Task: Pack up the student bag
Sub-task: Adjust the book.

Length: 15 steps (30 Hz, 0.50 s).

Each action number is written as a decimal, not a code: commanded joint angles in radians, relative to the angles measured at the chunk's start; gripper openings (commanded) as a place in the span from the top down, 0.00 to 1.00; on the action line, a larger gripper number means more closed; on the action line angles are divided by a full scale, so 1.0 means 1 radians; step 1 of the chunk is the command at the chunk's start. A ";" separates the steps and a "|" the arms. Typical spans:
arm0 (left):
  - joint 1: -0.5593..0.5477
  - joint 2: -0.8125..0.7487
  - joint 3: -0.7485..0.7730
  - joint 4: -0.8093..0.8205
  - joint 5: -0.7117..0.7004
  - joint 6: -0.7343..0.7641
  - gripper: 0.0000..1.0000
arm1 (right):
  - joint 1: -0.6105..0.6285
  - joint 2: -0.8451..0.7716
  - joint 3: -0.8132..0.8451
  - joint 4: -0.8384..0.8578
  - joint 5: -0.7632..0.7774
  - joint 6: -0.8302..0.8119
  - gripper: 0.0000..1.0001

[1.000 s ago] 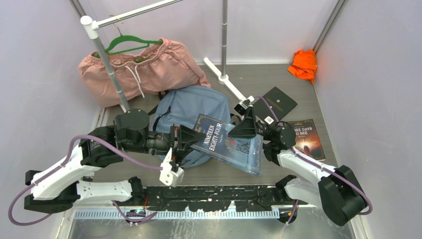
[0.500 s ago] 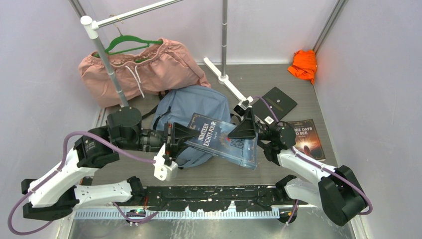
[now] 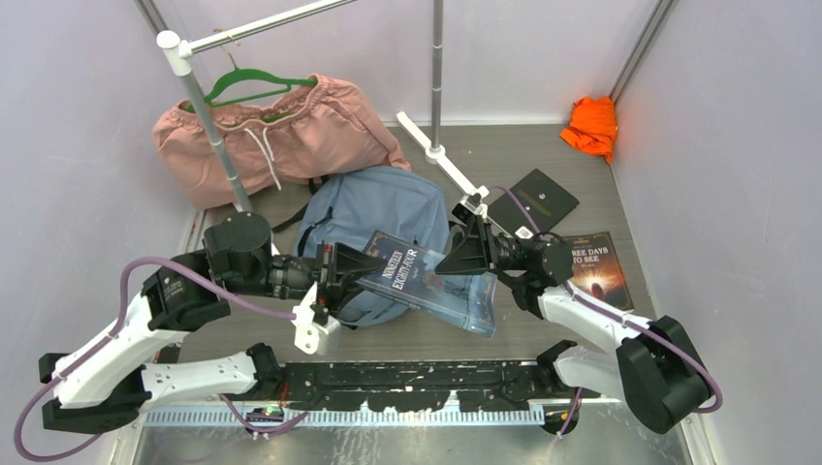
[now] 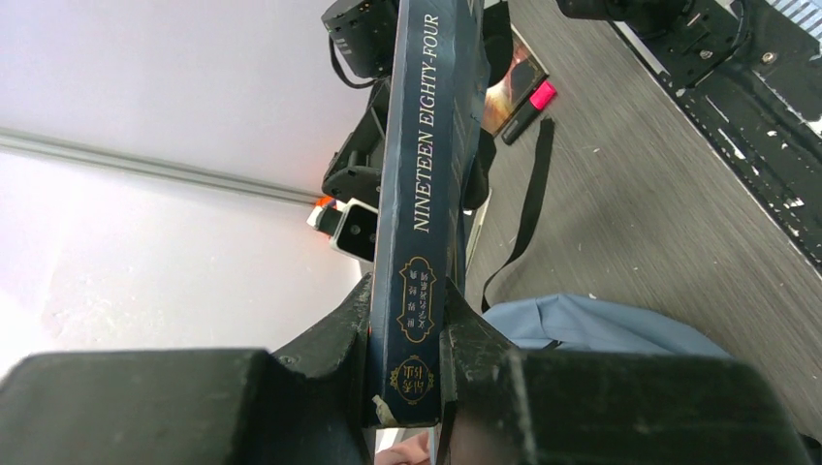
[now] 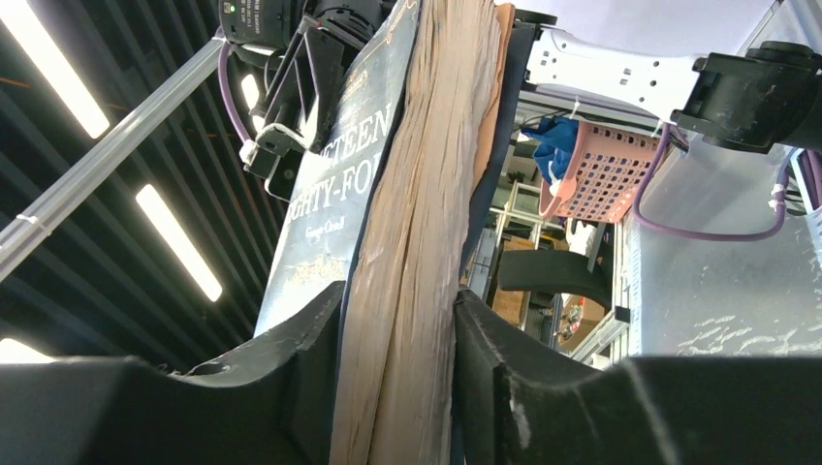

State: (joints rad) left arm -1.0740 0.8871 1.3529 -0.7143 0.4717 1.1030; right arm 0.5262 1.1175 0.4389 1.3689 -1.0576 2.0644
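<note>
L gripper (image 4: 407,354) was clamped narrow on the book (image 3: 426,283) at its spine end. R gripper (image 5: 399,329) was closed on the page edge opp. Book hung tilted btw. both arms, above the near part of the blue bag (image 3: 373,199), which lay on the table (image 3: 572,174).

Student bag (image 3: 373,199): soft dusty-blue backpack, rounded, black straps, lying flat, near edge partly hidden
</note>
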 commanded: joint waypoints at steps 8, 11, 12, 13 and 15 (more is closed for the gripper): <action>0.036 -0.014 -0.064 0.196 -0.079 -0.048 1.00 | 0.010 0.003 0.009 0.063 0.009 0.235 0.74; 0.047 -0.014 -0.064 0.202 -0.067 -0.050 1.00 | 0.009 0.006 -0.008 0.062 0.012 0.227 0.58; 0.049 -0.014 -0.062 0.204 -0.060 -0.050 1.00 | 0.010 0.008 -0.010 0.062 0.015 0.223 0.41; 0.051 -0.012 -0.058 0.204 -0.053 -0.050 1.00 | 0.010 0.008 -0.012 0.062 0.019 0.221 0.30; 0.054 -0.005 -0.050 0.199 -0.045 -0.052 1.00 | 0.010 0.006 -0.012 0.062 0.023 0.213 0.19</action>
State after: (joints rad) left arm -1.0439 0.8635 1.2869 -0.6666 0.4877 1.0611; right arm 0.5240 1.1343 0.4194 1.3579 -1.0565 2.0644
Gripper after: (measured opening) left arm 0.207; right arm 0.732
